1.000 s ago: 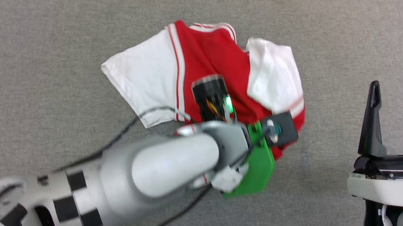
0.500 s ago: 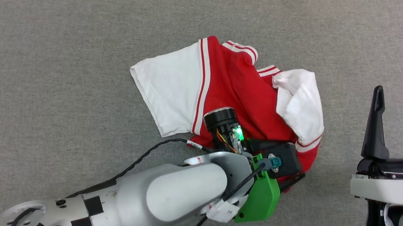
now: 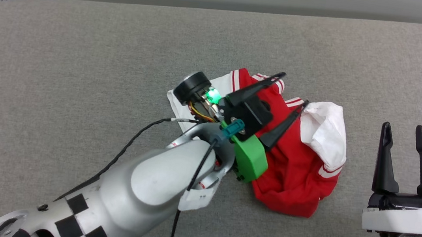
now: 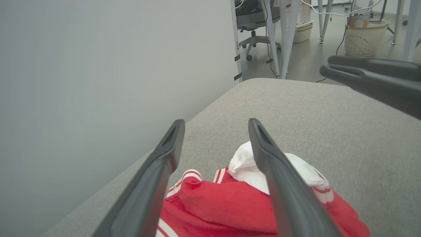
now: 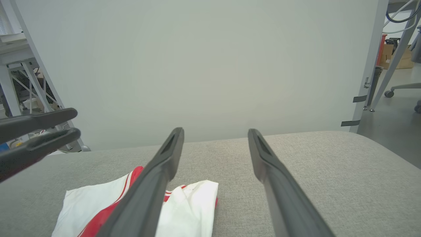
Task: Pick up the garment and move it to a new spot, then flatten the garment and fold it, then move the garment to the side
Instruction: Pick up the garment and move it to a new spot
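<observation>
Nearest, the right tool (image 3: 403, 126): fingers wide apart, empty, clear of the cloth and to its right. Second, the left tool (image 3: 293, 89): likewise wide apart and empty, poised over the single crumpled red-and-white garment (image 3: 292, 175), heaped on one grey bench (image 3: 82, 60).

A grey fabric surface (image 3: 63, 58) stands against a plain pale wall (image 5: 197, 59). Past the surface's end lie a grey floor (image 4: 312, 62), white table legs (image 4: 291, 33), an office chair (image 4: 255, 18) and a pale basket (image 4: 363, 36).
</observation>
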